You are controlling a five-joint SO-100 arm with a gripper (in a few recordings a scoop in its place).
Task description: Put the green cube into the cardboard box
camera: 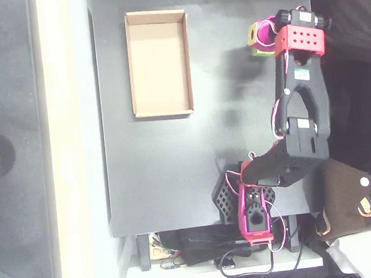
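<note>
1. Overhead view: the black table carries the cardboard box in its upper-left part, long side running top to bottom. Open top, bare tan floor, nothing inside.
2. The green cube sits near the table's upper-right corner, well apart from the box and about level with the box's upper half. Its right part is covered by the arm's end.
3. The gripper is at the cube: a magenta finger overlaps the cube's right side. Cannot tell whether the jaws are spread or pinching the cube; the red wrist block and black motor above it hide the tips. Cannot tell if the cube is on the table or lifted.
4. The black arm link runs along the table's right edge from the wrist down to the elbow, then back left to the red-and-black base at the table's lower edge.
5. The table surface between cube and box is bare black.
6. Wires bunch on the white shelf below the table's lower edge.
7. A brown bag-like object lies off the table at lower right, beside the arm's elbow.
8. A pale strip of floor runs down the table's left side; dark floor beyond it.
</note>
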